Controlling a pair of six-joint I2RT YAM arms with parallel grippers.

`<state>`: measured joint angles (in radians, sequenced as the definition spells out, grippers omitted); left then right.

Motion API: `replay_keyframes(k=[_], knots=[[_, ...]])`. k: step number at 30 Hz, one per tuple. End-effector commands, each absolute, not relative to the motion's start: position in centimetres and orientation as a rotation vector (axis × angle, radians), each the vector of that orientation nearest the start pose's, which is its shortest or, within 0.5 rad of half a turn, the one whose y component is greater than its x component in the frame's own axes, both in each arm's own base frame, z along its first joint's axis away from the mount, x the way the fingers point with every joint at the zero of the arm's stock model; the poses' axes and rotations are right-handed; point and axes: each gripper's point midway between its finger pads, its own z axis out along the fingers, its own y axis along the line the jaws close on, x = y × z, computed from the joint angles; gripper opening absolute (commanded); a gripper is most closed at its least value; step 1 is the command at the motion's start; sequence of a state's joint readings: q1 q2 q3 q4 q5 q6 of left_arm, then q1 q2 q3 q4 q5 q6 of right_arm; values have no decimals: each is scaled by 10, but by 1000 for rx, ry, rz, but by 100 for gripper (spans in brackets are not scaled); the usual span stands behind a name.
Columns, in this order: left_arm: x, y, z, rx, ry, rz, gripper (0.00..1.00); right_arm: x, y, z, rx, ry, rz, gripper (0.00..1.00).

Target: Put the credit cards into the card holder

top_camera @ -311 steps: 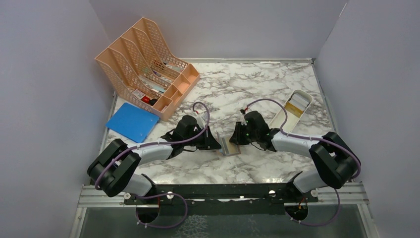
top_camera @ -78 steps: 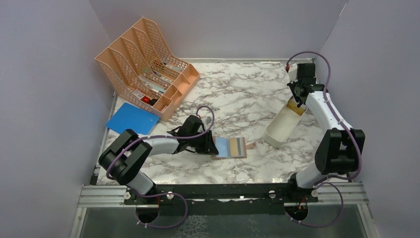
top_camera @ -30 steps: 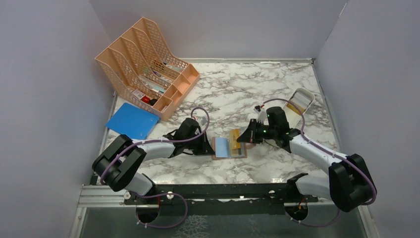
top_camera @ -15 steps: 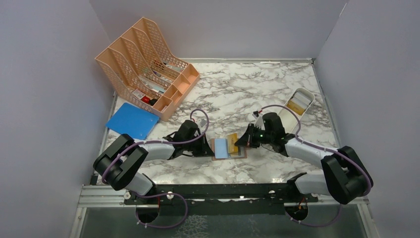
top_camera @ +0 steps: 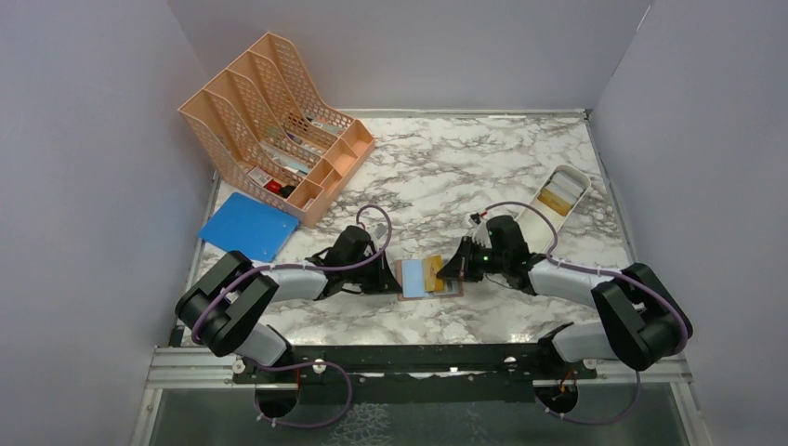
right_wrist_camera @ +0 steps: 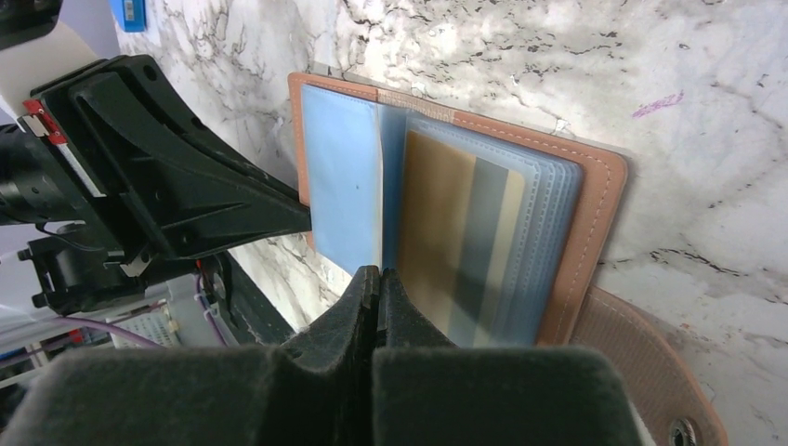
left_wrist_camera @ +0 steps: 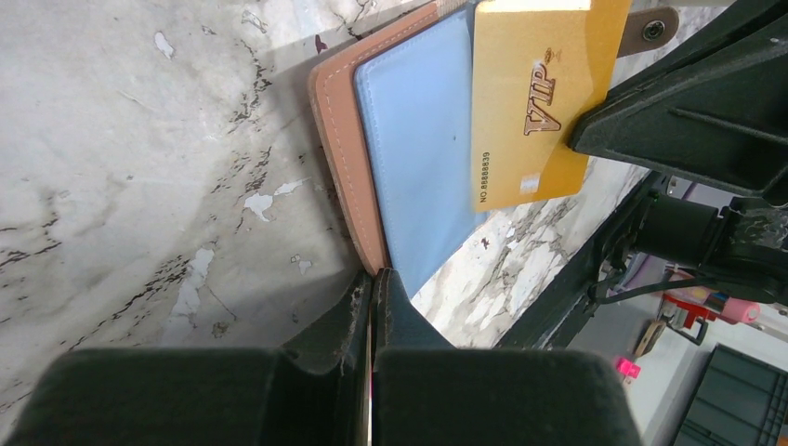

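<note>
The card holder (top_camera: 412,280) lies open on the marble table, pinkish-tan outside with blue lining (left_wrist_camera: 418,158). Its clear sleeves (right_wrist_camera: 455,232) hold gold and grey cards. My left gripper (top_camera: 394,276) is shut on the edge of the holder's left flap (left_wrist_camera: 374,277). My right gripper (top_camera: 447,272) is shut on a gold "VIP" credit card (left_wrist_camera: 534,102) and holds it tilted over the open holder, near the fold. In the right wrist view my fingertips (right_wrist_camera: 377,272) sit just above the fold, and the held card shows only edge-on. The snap tab (right_wrist_camera: 641,362) lies to the right.
A white oblong tray (top_camera: 531,223) stands at the right with more cards (top_camera: 558,200) at its far end. A peach mesh file organiser (top_camera: 279,121) stands at the back left, with a blue flat folder (top_camera: 248,228) in front of it.
My right arm went to the white tray and came back with the gold card. In the last half second it moved a little left and down over the holder. The left gripper stayed at the flap.
</note>
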<state>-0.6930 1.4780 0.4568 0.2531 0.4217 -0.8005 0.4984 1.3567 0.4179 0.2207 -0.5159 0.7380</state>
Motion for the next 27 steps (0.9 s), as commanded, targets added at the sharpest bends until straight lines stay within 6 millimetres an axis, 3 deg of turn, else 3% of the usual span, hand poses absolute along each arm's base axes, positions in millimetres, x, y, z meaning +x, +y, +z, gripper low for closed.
replay_keyframes(k=[1,21,27], knots=[[176,-276,19,101,2604,-1160,0,207,235,36,5,2500,1128,1],[177,-277,21,91,2599,-1161,0,199,244,26,-10,2548,1174,4],[177,-279,22,94,2595,-1166,0,198,253,24,-49,2572,1158,13]])
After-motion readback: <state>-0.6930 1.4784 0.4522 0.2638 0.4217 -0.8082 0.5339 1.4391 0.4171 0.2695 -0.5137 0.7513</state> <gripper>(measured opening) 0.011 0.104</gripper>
